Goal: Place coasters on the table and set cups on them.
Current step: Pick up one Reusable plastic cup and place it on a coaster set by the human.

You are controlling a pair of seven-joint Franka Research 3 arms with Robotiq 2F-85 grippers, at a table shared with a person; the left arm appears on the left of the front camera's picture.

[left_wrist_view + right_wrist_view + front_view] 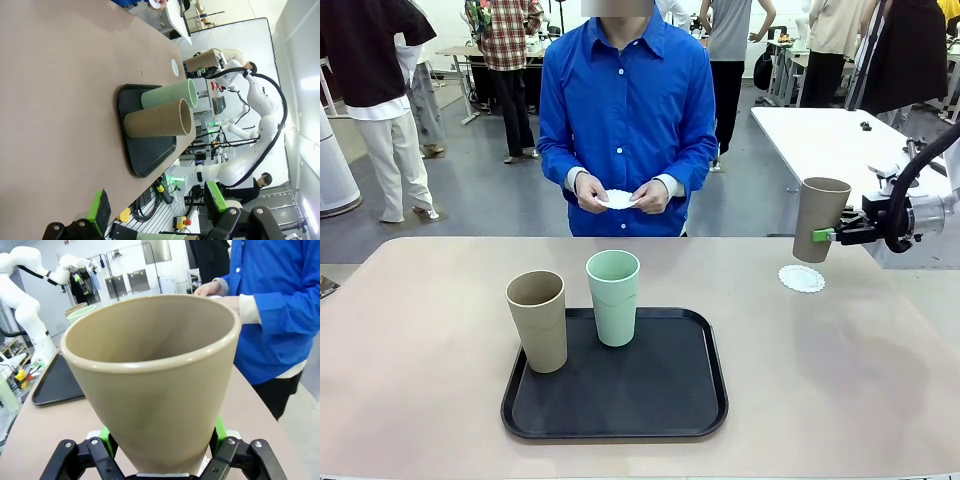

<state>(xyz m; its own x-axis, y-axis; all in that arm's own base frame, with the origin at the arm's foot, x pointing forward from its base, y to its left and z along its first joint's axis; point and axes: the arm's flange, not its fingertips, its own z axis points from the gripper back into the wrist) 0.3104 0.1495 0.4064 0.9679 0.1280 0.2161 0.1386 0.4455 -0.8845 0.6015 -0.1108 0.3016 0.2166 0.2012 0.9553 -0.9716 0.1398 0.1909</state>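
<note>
1. We should lower the tan cup (818, 218) straight down and upright onto the coaster (801, 278), which lies on the counter (420, 330) just below the right gripper (830, 235). The base should be centred before we release.
2. The right gripper is pinching the cup's lower wall and holds it clear of the counter.
3. The left gripper (157, 205) is spread wide and holds nothing.

Tray (620, 415) in the middle, coaster (801, 278) to our right.
The tray sits on the table (420, 350), a first cup (537, 320) at its left edge, a second cup (613, 297) just behind and right of it. Beside the coaster our right gripper (825, 236) holds a third cup (817, 205) clear of the table (over it or behind, we cannot tell).
</note>
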